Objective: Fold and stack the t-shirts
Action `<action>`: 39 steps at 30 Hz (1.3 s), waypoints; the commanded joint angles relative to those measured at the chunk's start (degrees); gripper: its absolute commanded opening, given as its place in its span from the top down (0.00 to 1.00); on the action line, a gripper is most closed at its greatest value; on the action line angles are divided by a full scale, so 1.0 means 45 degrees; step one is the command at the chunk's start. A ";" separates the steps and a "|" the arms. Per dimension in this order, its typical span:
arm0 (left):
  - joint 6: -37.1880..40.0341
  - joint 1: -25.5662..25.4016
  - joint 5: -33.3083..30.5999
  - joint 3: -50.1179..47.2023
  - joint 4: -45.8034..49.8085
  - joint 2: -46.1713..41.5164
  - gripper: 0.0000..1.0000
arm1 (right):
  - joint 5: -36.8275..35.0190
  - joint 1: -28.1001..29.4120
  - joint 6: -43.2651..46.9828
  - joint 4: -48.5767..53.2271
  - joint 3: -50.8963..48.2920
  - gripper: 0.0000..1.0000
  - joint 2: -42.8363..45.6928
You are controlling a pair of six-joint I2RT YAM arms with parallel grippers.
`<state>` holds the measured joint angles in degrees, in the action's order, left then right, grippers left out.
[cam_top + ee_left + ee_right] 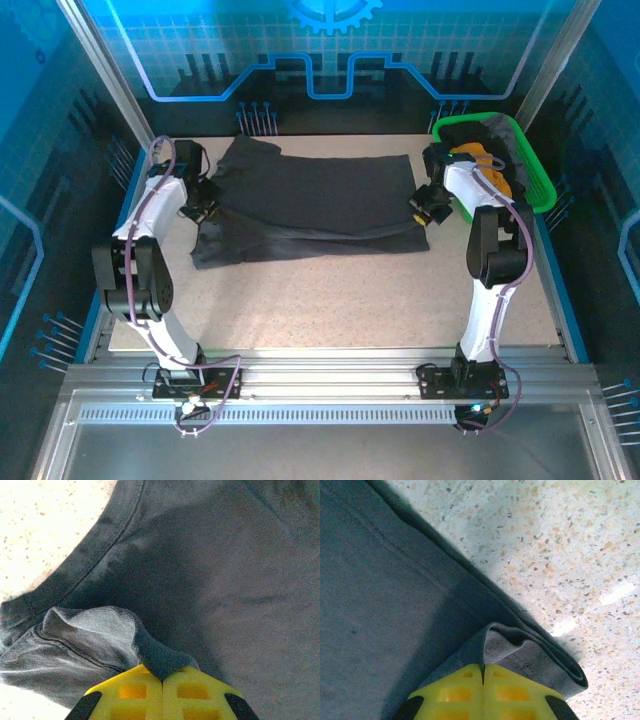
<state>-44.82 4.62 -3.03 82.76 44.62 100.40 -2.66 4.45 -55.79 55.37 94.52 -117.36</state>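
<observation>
Spread across the table (330,300) from centre toward 12 o'clock: the large charcoal t-shirt (320,200), partly doubled over, with a rumpled lower flap trailing toward 7 o'clock. Pinched at its 9 o'clock edge by the left gripper (205,207), with jaws pressed together on a bunched ridge of cloth near a curved hem, seen rising between the yellow pads (135,695) in the left wrist view. Pinched at its 3 o'clock edge by the right gripper (428,207), likewise clamped tight, here on a layered corner with a folded edge curling just beside the pads in the right wrist view. Gripped at opposite ends probably to keep the fabric taut and level, so as to carry one half over the other without sagging in the middle. Parked at 2 o'clock: the green basket (540,190), holding the orange t-shirt (470,153) and another dark t-shirt (497,130), kept out of the way for later. Judged early in the task: first fold in hand, nothing stacked yet. Worth watching for a layer slipping out of either pinch and leaving a skewed crease
</observation>
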 commanded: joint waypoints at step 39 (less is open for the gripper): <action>-0.1595 0.3504 0.2399 -0.6818 -0.2622 -0.2684 0.42 | 0.3644 -0.1151 0.1957 -0.3843 -0.5489 0.39 0.3736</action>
<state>-46.35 16.91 -0.16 56.86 40.64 87.02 6.98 0.54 -47.24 48.42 76.51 -101.65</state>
